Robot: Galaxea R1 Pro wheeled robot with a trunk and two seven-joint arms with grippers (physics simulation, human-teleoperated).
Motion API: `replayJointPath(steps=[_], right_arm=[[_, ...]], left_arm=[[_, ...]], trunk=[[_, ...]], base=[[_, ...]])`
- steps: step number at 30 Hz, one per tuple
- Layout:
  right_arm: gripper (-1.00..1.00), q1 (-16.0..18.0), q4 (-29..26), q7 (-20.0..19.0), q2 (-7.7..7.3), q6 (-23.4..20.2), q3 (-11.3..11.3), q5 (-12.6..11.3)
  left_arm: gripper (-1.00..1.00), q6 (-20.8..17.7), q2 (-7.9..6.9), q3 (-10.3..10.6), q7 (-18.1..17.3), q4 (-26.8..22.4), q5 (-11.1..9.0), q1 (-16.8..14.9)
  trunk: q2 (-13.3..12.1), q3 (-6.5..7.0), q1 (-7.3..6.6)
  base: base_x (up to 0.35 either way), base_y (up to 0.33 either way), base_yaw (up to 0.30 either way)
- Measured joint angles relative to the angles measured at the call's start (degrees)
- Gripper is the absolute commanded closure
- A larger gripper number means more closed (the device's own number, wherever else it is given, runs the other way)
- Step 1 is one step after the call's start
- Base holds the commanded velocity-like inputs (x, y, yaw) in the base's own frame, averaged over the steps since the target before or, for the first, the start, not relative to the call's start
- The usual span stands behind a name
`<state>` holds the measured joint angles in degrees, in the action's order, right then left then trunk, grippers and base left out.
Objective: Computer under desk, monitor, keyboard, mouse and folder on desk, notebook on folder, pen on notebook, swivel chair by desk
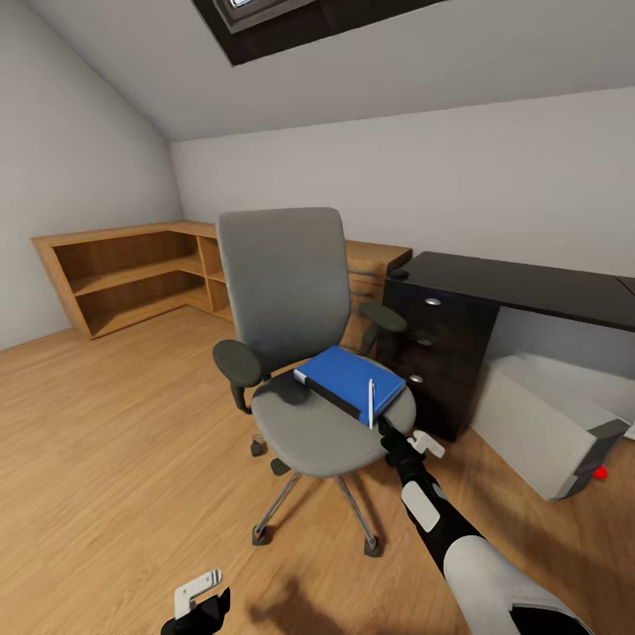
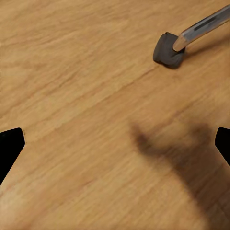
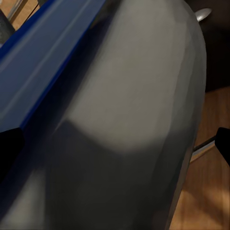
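- Blue stands out in the head view: the folder (image 1: 349, 377) lies flat on the grey seat of the swivel chair (image 1: 291, 300), with the white pen (image 1: 371, 402) resting on its near corner. It sits there waiting to be carried to the table.
- The black table (image 1: 529, 287) stands just right of the chair, its top bare where it shows. The pale computer (image 1: 542, 422) lies tipped on the floor beneath it, so it is already under the table.
- The right claw (image 1: 394, 438) hovers at the seat's front edge, just beside the folder's corner and the pen. I judge it is lining up for a pickup.
- The left claw (image 1: 201, 600) hangs low over the wood floor (image 1: 106, 459), well apart from the chair, likely parked out of the way.
- In the left wrist view, two dark fingertips (image 2: 10, 148) sit wide apart at the edges with only floorboards between them, so this claw is spread and empty. A chair caster (image 2: 167, 50) rests on the floor.
- In the right wrist view, the folder's (image 3: 52, 57) blue edge runs along the grey seat (image 3: 139, 115). The dark fingertips (image 3: 9, 148) sit far apart, spread and gripping nothing, one close by the folder's edge.
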<state>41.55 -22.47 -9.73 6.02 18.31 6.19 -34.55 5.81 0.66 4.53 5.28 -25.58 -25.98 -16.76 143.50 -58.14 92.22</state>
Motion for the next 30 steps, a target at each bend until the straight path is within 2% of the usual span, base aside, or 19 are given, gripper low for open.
replayJointPath(steps=[11, 30], right_arm=[[-1.0, 0.01, -0.07, 0.03, 0.0, 0.01, 0.12, 0.05], [-1.0, 0.02, -1.9, 0.04, 0.0, -0.1, 0.43, -0.19]], left_arm=[[-1.0, 0.01, 0.0, 0.0, 0.07, -0.01, 0.0, 0.01], [-1.0, -0.01, -0.01, -0.01, 0.1, -0.03, -0.01, 0.02]], trunk=[[0.0, -0.07, 0.0], [0.0, -1.27, 0.0]], base=[[0.0, 0.0, 0.023], [0.0, 0.0, 0.18]])
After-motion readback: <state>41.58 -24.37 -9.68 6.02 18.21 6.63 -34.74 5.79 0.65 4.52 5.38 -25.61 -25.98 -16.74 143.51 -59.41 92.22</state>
